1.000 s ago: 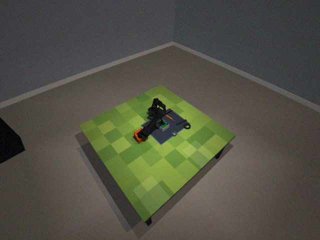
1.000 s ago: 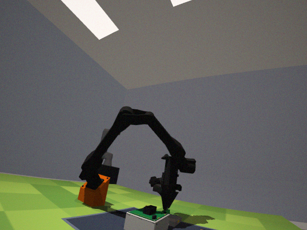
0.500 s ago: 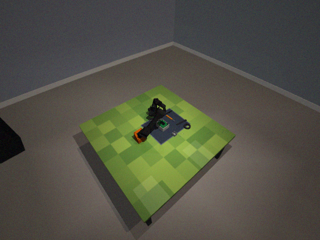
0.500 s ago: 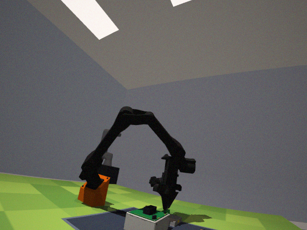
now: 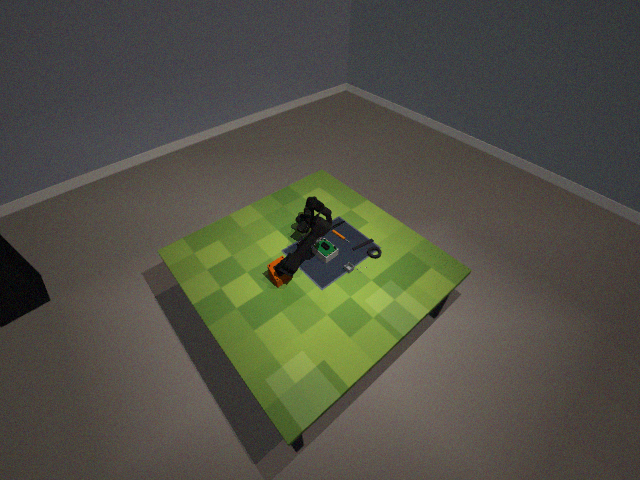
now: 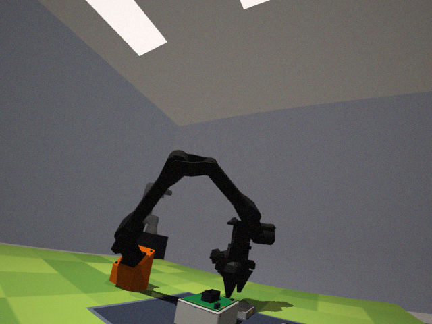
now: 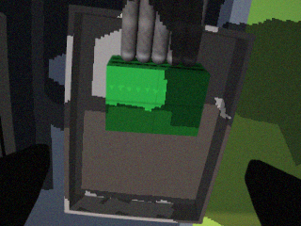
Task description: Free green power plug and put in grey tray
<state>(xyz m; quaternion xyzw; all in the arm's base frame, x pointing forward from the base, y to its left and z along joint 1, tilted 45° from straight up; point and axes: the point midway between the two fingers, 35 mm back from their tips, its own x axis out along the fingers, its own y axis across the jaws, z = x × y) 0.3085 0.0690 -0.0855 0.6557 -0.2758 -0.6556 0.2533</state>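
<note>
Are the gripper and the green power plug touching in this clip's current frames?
Apart: the wrist view shows the open gripper with its jaws spread wide, a gap on both sides of the green plug.

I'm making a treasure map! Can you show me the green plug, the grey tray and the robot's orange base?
Green plug [image 7: 136, 89]: wrist view, on its bright green body.
Grey tray [image 6: 245, 310] [image 7: 141, 160]: exterior view, its side wall; wrist view, its bare floor.
Orange base [image 5: 279, 279] [image 6: 134, 277]: top and exterior views, its side.
</note>
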